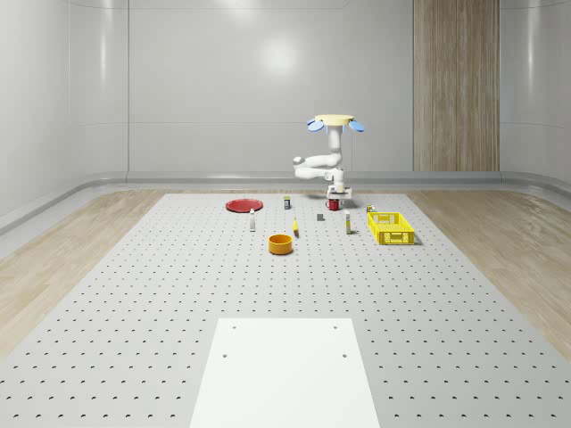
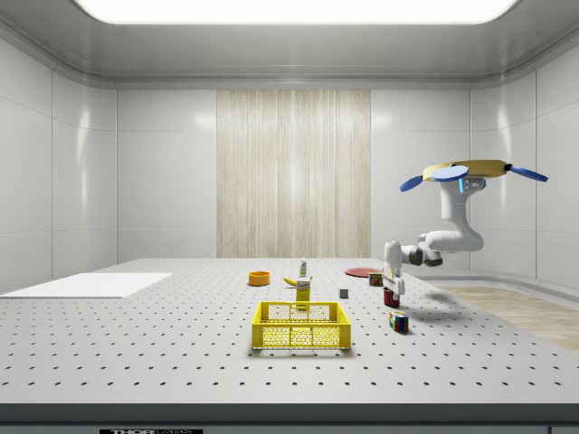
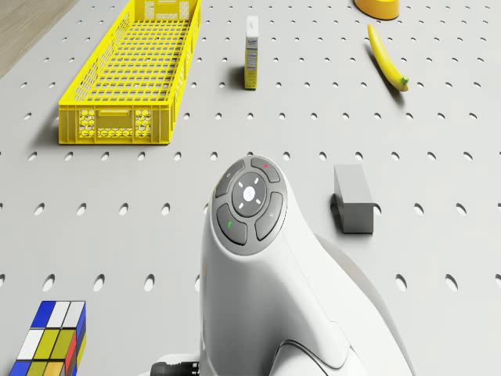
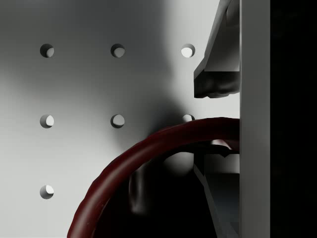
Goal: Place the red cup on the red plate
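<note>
**Now my claw straddles the cup's rim**

Hovering above the far part of the grey perforated table (image 1: 134, 294), I reach my white arm (image 2: 448, 240) down to the small red cup (image 1: 333, 204). My claw (image 4: 218, 121) has one finger (image 4: 215, 79) outside the dark red rim and the other inside; the two stand close on it, with the rim between them. The cup stands upright on the table, well apart from the flat red plate (image 1: 244, 205), which lies off to the whole-scene view's left. A yellow mesh crate (image 1: 390, 226) sits nearer, left of me.
</note>
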You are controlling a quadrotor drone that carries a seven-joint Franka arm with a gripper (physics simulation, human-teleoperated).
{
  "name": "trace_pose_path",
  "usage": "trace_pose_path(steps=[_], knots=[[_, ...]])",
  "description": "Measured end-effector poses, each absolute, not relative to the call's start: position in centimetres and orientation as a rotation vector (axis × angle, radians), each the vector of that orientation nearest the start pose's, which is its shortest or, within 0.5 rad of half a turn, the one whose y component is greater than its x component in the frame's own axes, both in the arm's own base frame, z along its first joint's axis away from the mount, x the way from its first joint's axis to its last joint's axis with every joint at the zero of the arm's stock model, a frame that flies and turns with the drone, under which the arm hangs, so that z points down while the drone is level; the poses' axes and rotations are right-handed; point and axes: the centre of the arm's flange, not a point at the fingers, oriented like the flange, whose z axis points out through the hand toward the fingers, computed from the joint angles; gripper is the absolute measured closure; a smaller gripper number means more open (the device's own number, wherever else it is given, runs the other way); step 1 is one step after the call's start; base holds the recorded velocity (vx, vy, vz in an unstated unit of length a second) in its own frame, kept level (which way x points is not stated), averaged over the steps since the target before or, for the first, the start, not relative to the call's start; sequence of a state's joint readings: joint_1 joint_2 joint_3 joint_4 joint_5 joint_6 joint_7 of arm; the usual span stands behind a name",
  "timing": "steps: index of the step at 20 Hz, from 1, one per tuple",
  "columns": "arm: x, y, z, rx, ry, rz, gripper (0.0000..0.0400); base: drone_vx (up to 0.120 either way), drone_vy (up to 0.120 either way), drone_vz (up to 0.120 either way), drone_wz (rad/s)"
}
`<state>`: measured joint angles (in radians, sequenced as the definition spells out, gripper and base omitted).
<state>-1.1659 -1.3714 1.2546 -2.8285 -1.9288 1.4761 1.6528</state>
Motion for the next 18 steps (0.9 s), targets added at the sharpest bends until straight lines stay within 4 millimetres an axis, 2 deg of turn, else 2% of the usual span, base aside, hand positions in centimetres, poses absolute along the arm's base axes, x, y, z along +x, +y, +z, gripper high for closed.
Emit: trace_pose_path(steps=[3, 9, 13, 18], knots=[[31.7, 0.0, 52.1, 0.001, -0.002, 0.785, 0.0287, 0.0, 0.0, 0.0, 0.0], [31.7, 0.0, 51.7, 0.0, -0.001, 0.772, 0.0288, 0.0, 0.0, 0.0, 0.0], [31.7, 0.0, 50.5, 0.0, -0.002, 0.782, 0.0296, 0.0, 0.0, 0.12, 0.0], [31.7, 0.0, 49.7, 0.001, -0.002, 0.775, 0.0299, 0.0, -0.12, 0.12, 0.0]])
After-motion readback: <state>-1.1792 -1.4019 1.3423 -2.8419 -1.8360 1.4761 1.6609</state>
